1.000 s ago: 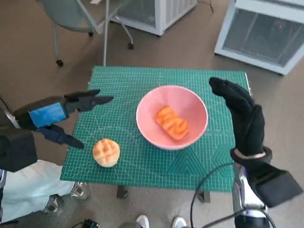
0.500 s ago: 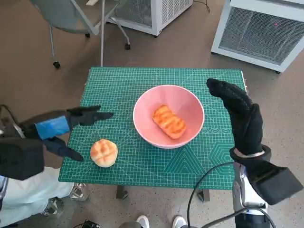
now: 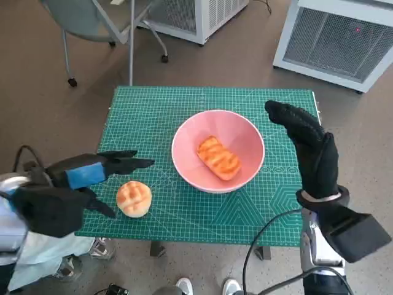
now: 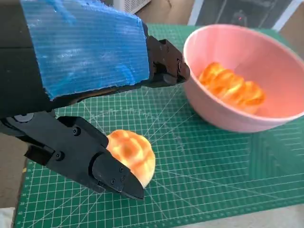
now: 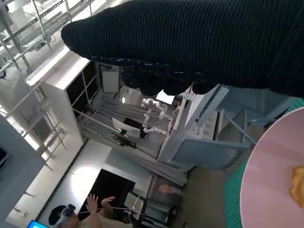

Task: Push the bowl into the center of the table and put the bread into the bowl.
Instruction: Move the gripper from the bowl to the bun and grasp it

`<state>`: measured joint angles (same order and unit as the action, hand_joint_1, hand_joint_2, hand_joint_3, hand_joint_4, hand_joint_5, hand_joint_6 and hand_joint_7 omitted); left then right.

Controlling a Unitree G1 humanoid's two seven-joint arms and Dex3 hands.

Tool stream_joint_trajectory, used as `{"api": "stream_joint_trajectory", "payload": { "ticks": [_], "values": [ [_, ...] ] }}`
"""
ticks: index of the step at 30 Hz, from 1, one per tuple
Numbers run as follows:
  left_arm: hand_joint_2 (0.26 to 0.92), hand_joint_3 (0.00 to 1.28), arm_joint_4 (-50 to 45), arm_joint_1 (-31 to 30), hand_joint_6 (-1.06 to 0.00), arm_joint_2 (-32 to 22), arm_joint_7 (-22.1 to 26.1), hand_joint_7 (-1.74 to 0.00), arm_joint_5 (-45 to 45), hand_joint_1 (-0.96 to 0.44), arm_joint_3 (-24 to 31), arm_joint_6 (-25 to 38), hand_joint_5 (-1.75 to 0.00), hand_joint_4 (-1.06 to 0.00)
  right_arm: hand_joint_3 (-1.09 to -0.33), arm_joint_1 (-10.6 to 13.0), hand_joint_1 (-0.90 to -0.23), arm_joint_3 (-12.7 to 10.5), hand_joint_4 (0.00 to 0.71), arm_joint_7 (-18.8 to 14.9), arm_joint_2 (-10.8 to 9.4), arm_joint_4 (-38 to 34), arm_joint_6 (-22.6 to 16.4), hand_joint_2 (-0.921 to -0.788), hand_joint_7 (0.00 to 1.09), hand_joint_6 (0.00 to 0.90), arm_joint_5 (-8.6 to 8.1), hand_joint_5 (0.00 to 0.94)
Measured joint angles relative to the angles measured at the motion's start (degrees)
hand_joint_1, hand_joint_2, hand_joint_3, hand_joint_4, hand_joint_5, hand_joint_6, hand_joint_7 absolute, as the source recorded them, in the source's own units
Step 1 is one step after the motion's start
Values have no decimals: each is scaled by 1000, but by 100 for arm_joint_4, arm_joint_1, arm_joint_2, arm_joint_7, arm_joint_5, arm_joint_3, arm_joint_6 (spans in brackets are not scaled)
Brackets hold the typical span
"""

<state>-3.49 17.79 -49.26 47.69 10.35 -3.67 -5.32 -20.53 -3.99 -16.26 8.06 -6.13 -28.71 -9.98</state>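
A pink bowl (image 3: 218,151) sits near the middle of the green tabletop (image 3: 153,110), and a long, orange-striped piece of bread (image 3: 219,157) lies inside it. A second piece, a round bun (image 3: 134,198), rests on the tabletop near the front-left edge, apart from the bowl.

The left robot hand (image 3: 98,172) hangs over the tabletop's left side with its fingers spread and holds nothing. In the head view the round bun lies just beside it, between an upper finger that points toward the bowl and a lower finger (image 3: 98,204) that reaches along the tabletop's edge. The left wrist view shows the same bun (image 4: 132,154) right against the tip of the lower finger (image 4: 102,166), though whether they touch cannot be told, while the upper finger ends close to the bowl's rim (image 4: 190,35).

The right robot hand (image 3: 310,150) stands upright just beside the bowl's right side, its fingers extended and empty, not visibly touching the rim.
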Motion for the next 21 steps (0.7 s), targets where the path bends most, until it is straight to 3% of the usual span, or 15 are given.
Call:
{"api": "stream_joint_trajectory", "payload": {
  "ticks": [14,17,21],
  "values": [
    [738,14,482,61,-451,283,-472,-17,1047,-50,-688,169,-11,-338,-789,-1,-722,-10,116,-10,3,1,-2,-921,408,-1,-9,2],
    [781,32,660,130,-552,361,-574,-29,1322,-8,-860,185,-16,-469,-789,0,-723,-8,116,-10,1,0,-2,-921,406,-1,-9,2],
    [834,44,838,184,-723,471,-761,-55,1638,48,-1014,230,-39,-733,-789,0,-723,-6,117,-10,-1,3,-2,-921,405,-1,-8,2]
  ]
}}
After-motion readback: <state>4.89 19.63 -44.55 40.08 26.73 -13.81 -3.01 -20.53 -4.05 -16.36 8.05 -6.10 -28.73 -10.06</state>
